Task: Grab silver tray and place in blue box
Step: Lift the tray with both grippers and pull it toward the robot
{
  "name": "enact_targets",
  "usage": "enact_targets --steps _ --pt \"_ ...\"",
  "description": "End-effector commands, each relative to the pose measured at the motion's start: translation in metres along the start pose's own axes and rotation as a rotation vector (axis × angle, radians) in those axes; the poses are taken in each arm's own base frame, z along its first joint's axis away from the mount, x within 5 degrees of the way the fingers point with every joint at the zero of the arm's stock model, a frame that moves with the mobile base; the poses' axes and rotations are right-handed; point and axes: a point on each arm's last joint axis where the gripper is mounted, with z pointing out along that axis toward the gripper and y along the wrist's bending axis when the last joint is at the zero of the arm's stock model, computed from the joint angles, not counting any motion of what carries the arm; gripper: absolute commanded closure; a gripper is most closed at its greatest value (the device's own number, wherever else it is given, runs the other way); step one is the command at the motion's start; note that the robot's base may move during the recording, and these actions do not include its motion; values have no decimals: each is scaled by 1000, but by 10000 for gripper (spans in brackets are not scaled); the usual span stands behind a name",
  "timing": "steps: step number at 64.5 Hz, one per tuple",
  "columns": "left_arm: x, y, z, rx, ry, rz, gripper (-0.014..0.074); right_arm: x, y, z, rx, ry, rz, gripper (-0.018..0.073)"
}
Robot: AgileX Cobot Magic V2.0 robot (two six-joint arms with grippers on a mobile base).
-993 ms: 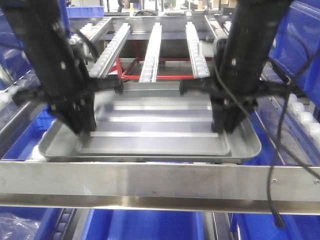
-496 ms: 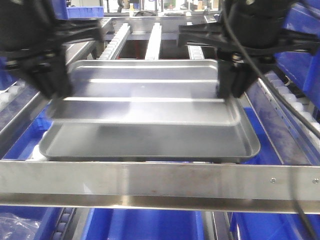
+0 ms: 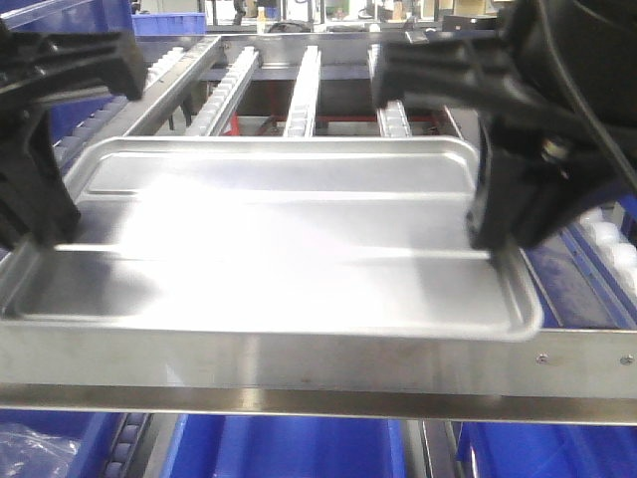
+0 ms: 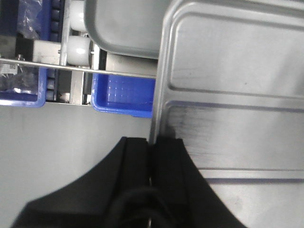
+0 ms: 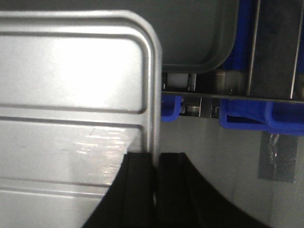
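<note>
Now the tray (image 3: 289,239) has lifted clear of the lower tray (image 4: 123,23) and come forward over the rail (image 3: 299,363). The left end effector (image 4: 152,147) and right end effector (image 5: 156,161) each clench a side rim. The floor is below the grippers, so the tray stays held up.

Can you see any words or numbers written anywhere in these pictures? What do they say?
No text can be read anywhere.
The silver tray: bare metal, no writing.
The blue box: no label shows.
The grey tape on the floor: blank.
The background clutter at the top of the front view: too blurred to read.
</note>
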Motion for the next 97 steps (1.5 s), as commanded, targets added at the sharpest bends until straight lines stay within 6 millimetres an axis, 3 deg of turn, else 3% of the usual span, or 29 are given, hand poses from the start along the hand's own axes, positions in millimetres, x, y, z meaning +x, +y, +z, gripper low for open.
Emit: enact_targets --steps 1,97 --pt "-7 -2 -14 15 -70 1 700 -7 -1 -14 1 -74 -19 508" --pt "-7 -2 -14 13 -68 0 700 -7 -2 -14 3 -74 -20 510"
